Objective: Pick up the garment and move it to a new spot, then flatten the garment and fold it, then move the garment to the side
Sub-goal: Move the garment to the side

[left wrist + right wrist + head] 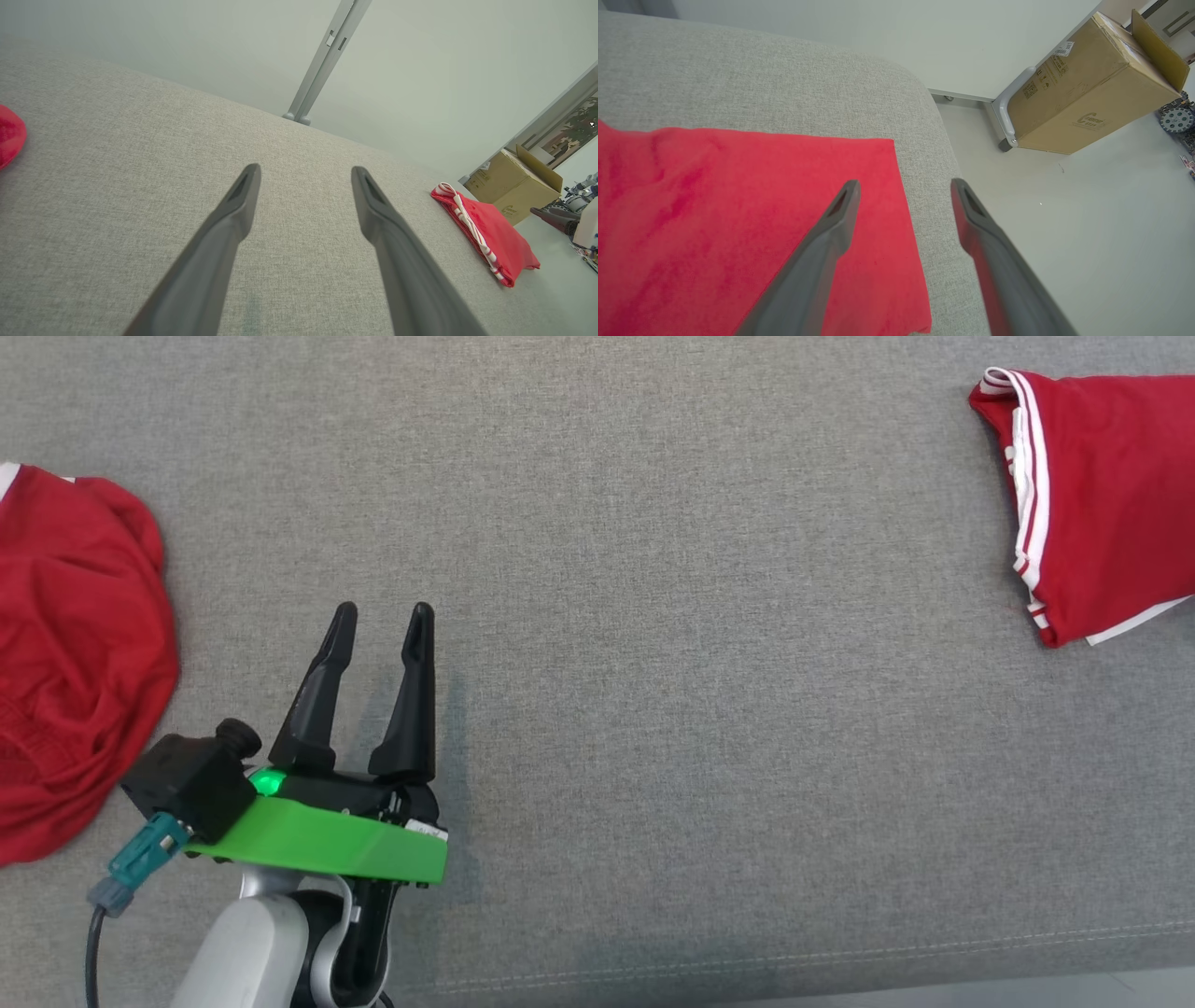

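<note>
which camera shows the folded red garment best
The left wrist view: the whole folded red garment lies in frame, stripes and all, though small. The head view cuts it off at the right edge; the right wrist view shows a close, cropped stretch of plain red.

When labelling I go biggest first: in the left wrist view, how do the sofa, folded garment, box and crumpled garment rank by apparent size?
1. sofa
2-3. folded garment and box: look alike; the box stands farther off.
4. crumpled garment, cut by the frame edge.
</note>
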Tool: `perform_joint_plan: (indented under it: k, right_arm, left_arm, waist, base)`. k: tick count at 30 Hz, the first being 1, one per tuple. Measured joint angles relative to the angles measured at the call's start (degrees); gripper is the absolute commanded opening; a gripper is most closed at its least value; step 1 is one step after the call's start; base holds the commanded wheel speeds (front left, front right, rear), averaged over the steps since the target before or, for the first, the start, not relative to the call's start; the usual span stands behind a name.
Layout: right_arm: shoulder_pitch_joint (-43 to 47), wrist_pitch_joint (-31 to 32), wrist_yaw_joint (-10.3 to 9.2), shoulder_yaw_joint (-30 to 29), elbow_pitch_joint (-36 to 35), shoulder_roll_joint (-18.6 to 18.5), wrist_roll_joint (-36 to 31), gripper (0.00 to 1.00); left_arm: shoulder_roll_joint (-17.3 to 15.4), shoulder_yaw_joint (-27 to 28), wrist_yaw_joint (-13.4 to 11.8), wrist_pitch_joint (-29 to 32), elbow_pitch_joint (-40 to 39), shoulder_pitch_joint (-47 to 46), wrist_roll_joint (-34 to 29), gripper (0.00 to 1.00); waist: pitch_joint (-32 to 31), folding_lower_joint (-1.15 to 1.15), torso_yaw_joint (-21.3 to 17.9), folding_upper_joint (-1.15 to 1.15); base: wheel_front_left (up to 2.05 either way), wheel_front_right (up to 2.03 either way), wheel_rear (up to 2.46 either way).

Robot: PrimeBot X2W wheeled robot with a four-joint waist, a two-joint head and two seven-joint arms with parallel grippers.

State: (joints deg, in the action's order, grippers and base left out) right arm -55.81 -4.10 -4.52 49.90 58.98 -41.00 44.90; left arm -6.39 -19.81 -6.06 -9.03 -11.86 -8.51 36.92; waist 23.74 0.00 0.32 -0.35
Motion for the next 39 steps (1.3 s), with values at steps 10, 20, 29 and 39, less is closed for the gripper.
perform_joint_plan:
  k: [10, 20, 29, 39]
  right_arm:
    - [0.51, -3.64, -0.18, -1.31, 1.59, 2.63, 0.65, 1.00]
    - [0.37, -9.57, 0.77, -1.66, -2.45, 7.28, 0.92, 1.00]
    - [1.21, -10.50, 0.89, -1.54, -9.81, 14.60, -0.18, 1.00]
    - [11.02, -10.49, -1.72, -7.99, -22.90, 21.72, -2.36, 1.00]
  left_arm:
    - [-0.02, 1.33, 0.00, -0.08, 0.62, 0.01, -0.04, 1.00]
    - [0.02, 1.47, 0.40, -1.36, 4.41, -0.38, 0.19, 1.00]
    - [0.51, 3.98, 0.56, -2.71, 9.79, -0.85, 1.32, 1.00]
    - [0.49, 6.82, 0.41, -3.69, 13.77, 3.43, 1.12, 1.00]
  waist:
    - [-1.28, 0.00, -1.41, 0.00]
    - [-5.64, 0.00, -3.01, 0.00]
    - [-12.10, 0.00, -4.97, 0.00]
    - [-18.61, 0.00, -6.86, 0.00]
  base:
    - [0.00, 0.00, 0.00]
    - [0.00, 0.00, 0.00]
    - [0.00, 0.00, 0.00]
    - [0.00, 0.00, 0.00]
